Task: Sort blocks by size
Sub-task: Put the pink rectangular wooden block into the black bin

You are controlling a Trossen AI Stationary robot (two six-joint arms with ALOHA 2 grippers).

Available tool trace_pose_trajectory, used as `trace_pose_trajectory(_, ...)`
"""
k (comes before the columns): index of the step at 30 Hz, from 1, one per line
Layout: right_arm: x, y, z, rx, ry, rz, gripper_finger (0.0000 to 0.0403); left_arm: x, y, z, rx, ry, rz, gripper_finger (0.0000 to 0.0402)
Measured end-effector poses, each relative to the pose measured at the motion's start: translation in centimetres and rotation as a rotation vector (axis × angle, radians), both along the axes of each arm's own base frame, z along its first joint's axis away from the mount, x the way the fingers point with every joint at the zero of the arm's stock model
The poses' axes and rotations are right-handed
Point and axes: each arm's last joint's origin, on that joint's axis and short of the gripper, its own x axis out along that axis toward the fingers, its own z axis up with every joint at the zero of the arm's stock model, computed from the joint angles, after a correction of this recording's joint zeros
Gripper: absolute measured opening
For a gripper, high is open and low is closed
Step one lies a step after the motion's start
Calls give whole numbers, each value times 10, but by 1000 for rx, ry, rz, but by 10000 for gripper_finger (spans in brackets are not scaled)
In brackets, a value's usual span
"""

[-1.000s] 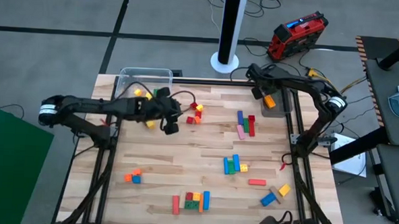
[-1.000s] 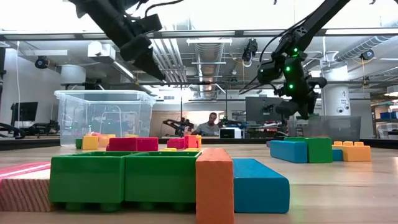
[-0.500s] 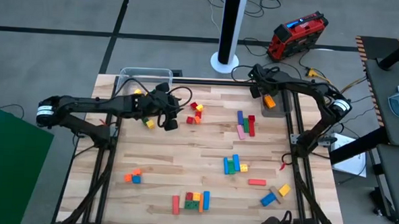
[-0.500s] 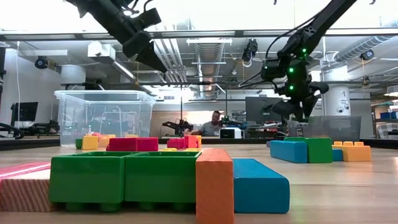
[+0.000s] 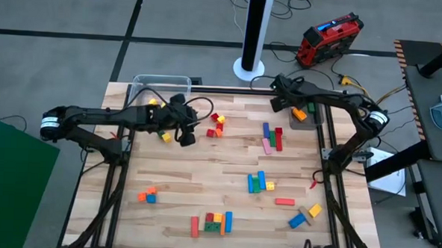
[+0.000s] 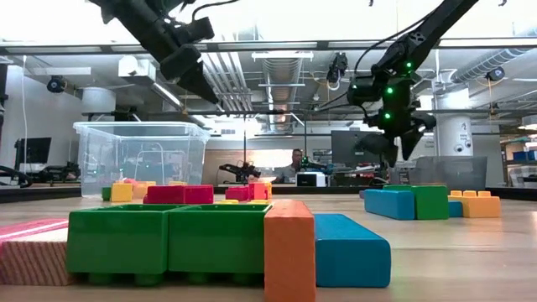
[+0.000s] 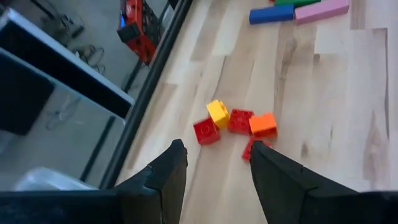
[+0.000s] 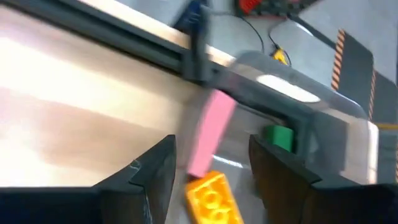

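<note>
Small red, yellow, orange blocks (image 7: 233,123) just beyond left gripper's (image 7: 214,165) wide, empty jaws

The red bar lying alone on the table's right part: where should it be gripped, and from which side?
Take the red bar at its middle, across its two long sides, coming straight down from above. It lies flat with nothing touching it, so both long sides look free, and the narrow width is likely the easier span to close on.

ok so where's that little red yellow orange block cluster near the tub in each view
High view: cluster at the table's far side, right of the left tool.
Low view: roughly mid-picture, far back.
Left wrist view: centre, just past the open fingers.
Right wrist view: not in it.
Shared landmark: clear tub.
</note>
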Motion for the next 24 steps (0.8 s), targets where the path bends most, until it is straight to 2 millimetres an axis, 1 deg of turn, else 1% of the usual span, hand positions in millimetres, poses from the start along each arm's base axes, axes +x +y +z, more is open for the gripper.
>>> trace_pose_trajectory(5, 22, 25, 7, -17, -23, 108, 173, 0, -3, -1, -34, -6, 18, 154)
trace_pose_trajectory(12, 49, 69, 17, -41, -79, 252, 146, 6, -11, -8, -50, 16, -12, 154)
trace_pose_trajectory(14, 56, 82, 18, -17, -111, 299, 139, 8, -14, -10, -57, 21, -18, 154)
trace_pose_trajectory(18, 69, 109, 17, 83, -172, 424, 128, 8, -19, -12, -63, 33, -32, 154)
trace_pose_trajectory(24, 80, 141, 17, 116, -197, 515, 112, 10, -20, -13, -43, 42, -58, 154)
